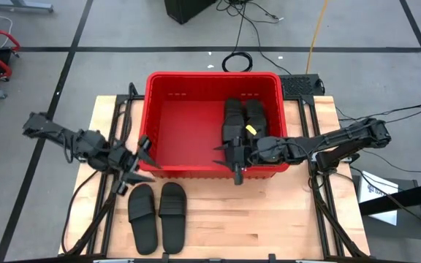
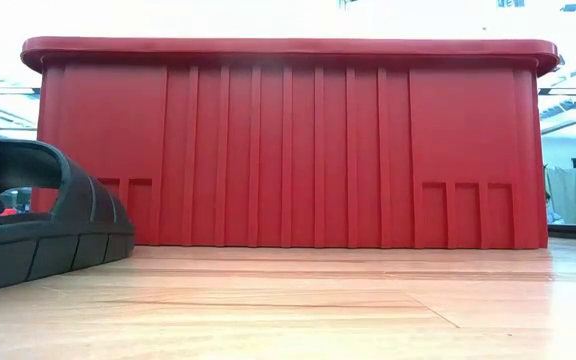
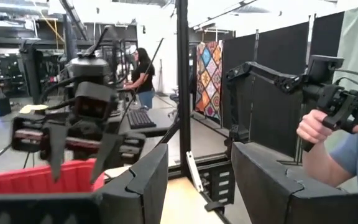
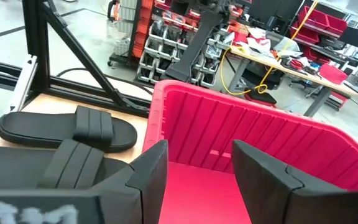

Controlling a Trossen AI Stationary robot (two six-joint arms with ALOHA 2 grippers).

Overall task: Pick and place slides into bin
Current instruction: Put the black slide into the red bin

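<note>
- Red bin (image 1: 174, 128) holds two black slides (image 1: 241, 119).
- Right hand (image 1: 229, 155) hovers open, empty, over the bin's near wall.
- Left hand (image 1: 139, 162) open, empty, beside two slides (image 1: 157, 216) on the surface (image 1: 269, 219).

A robotics lab: parts shelving (image 4: 166, 46), cluttered workbenches (image 4: 278, 62), and a person (image 3: 143, 78) at a desk.

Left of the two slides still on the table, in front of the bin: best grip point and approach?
Grip the ribbed strap of the left slide, probably from straight above. It lies flat, sole down, and its strap arches up off the sole. The left tool is open, just beyond that slide's far end near the bin, so left arm likely suits.
</note>
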